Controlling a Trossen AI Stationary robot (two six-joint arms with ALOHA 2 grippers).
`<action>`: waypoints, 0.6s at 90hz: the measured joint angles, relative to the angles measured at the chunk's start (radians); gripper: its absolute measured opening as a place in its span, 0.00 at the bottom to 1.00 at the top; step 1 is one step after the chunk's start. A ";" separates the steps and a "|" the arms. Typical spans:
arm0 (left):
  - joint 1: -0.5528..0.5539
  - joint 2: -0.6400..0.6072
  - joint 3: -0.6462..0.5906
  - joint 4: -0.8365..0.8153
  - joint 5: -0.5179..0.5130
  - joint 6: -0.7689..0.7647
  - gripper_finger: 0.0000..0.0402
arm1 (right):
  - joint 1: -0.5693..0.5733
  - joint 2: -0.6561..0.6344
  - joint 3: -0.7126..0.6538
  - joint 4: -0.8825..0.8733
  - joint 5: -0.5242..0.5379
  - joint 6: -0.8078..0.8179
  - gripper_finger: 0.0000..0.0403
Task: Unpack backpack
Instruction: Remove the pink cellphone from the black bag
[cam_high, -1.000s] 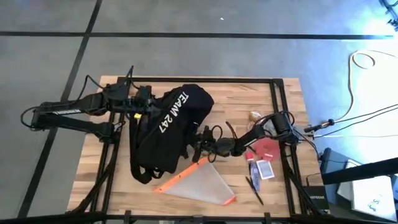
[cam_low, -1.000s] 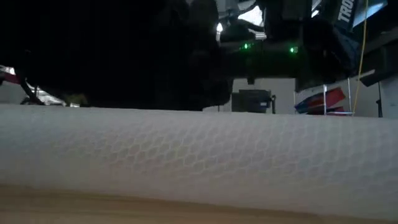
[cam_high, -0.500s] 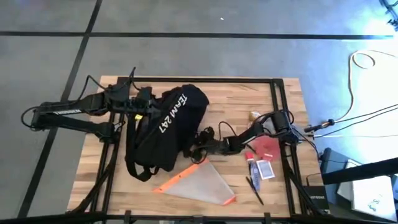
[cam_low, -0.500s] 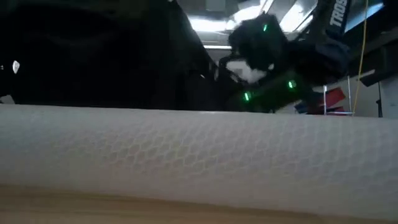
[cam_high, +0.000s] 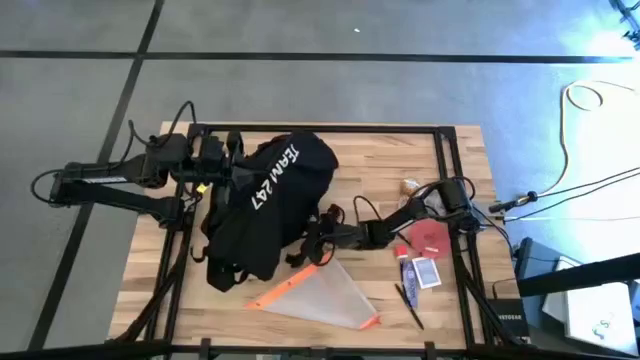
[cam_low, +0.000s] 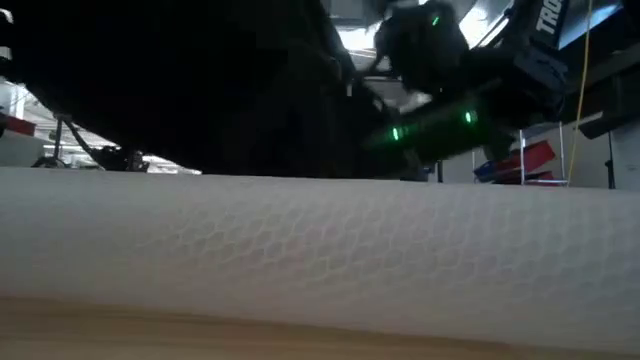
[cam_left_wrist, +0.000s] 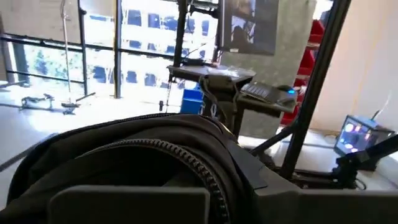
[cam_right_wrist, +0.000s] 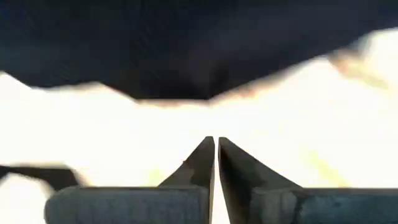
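The black backpack (cam_high: 268, 205) with white "TEAM 247" lettering lies on the left half of the table. Its left side is raised, and in the low view it is a dark mass (cam_low: 200, 90). My left gripper (cam_high: 222, 168) is shut on the backpack's far left edge. My right gripper (cam_high: 322, 238) is shut among the straps at the backpack's right side. In its wrist view nothing sits between the fingertips (cam_right_wrist: 215, 142). A translucent pouch with orange trim (cam_high: 320, 295) lies near the front edge. My left gripper holds bunched black fabric beside the zipper (cam_left_wrist: 186, 165), coming level from the table's left. The fabric covers the fingers, so the kind of hold does not show. That side of the backpack is raised off the table and its right side rests on the table. Whether my right gripper touches the straps (cam_high: 335, 215) cannot be told.
To the right lie a red flat item (cam_high: 432, 238), a tube (cam_high: 405, 268), a card pack (cam_high: 427, 272), a pen (cam_high: 408, 303) and a small brownish thing (cam_high: 410, 187). The pouch (cam_low: 320, 260) fills the low view's foreground. A black frame (cam_high: 445, 150) borders the table.
My left gripper has moved toward the table's left edge and up, still shut on the backpack. The backpack's left side has lifted and the whole bag has shifted left. My right gripper has tipped and edged toward the backpack.
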 joint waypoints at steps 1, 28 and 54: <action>0.000 0.001 0.000 -0.006 0.000 0.001 0.00 | 0.000 0.000 0.000 -0.011 0.000 0.004 0.01; 0.002 0.034 -0.002 -0.010 -0.035 -0.001 0.00 | -0.001 0.000 0.010 -0.016 -0.033 -0.018 0.01; 0.002 0.007 -0.002 0.013 -0.033 0.006 0.00 | 0.031 0.001 0.012 0.121 0.181 -0.302 0.00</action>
